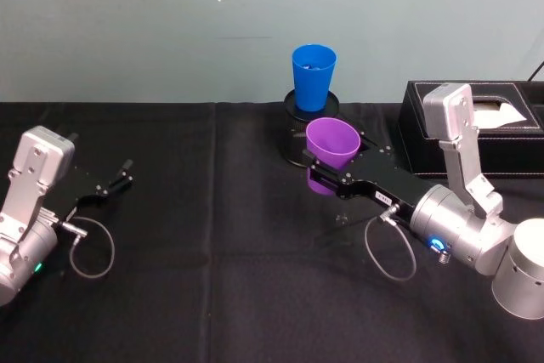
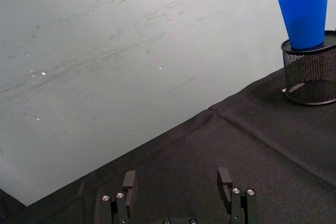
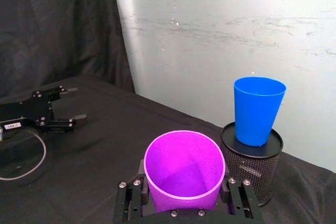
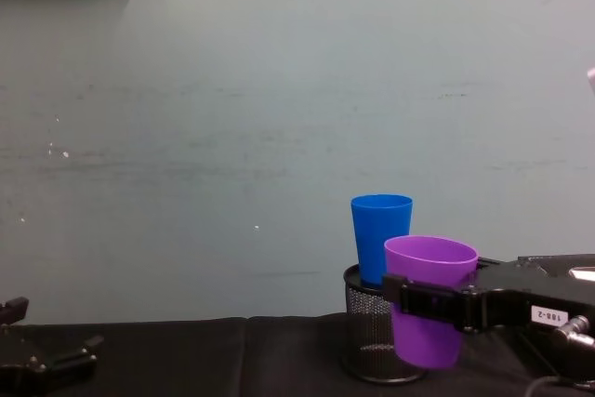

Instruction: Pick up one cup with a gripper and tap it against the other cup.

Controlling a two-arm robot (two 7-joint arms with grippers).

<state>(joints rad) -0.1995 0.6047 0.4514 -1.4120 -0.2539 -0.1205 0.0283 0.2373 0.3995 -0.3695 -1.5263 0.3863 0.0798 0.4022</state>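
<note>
My right gripper is shut on the purple cup, holding it upright above the black cloth; its fingers clamp the cup's sides. The blue cup stands upright on top of a black mesh pen holder, just behind the purple one and apart from it. From the right wrist, the purple cup sits between the fingers with the blue cup beyond. My left gripper rests open at the table's left, with nothing between its fingers.
A black tissue box stands at the back right, beside my right arm. The black cloth table ends at a pale wall behind the mesh pen holder. A cable loop lies by the left arm.
</note>
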